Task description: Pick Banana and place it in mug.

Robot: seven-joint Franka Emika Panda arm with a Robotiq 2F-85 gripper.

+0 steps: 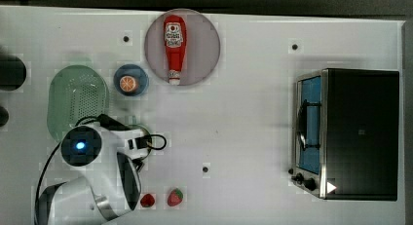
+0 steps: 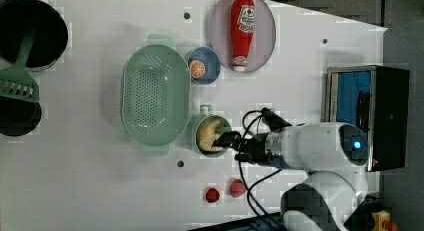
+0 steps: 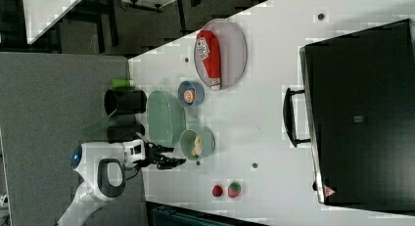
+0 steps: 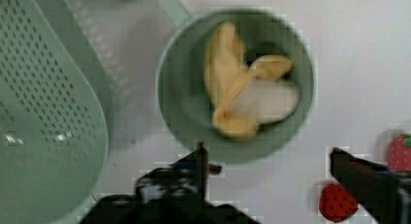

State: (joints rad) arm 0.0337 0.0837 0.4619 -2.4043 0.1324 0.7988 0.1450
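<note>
The teal-green mug [image 4: 180, 118] stands upright on the white table, right next to the colander. Inside it lies the pale yellow banana [image 4: 227, 71], partly peeled and curled against the bottom. My gripper [image 4: 267, 151] hovers over the mug's edge, open, with its two dark fingers [image 4: 200, 158] spread wide and nothing between them. In the left view the gripper [image 2: 226, 141] hangs at the rim of the mug [image 2: 196, 137], with the banana [image 2: 208, 133] beneath it. The right view also has the mug [image 3: 209, 141] with the banana [image 3: 197, 145] in it.
A mint-green perforated colander [image 2: 155, 93] sits just beside the mug. Beyond it are a blue bowl with an orange slice [image 2: 202, 66] and a ketchup bottle [image 2: 242, 31] on a round plate. Two strawberries [image 2: 212, 194] lie near the table's edge. A toaster oven [image 1: 358, 132] stands at the top view's right.
</note>
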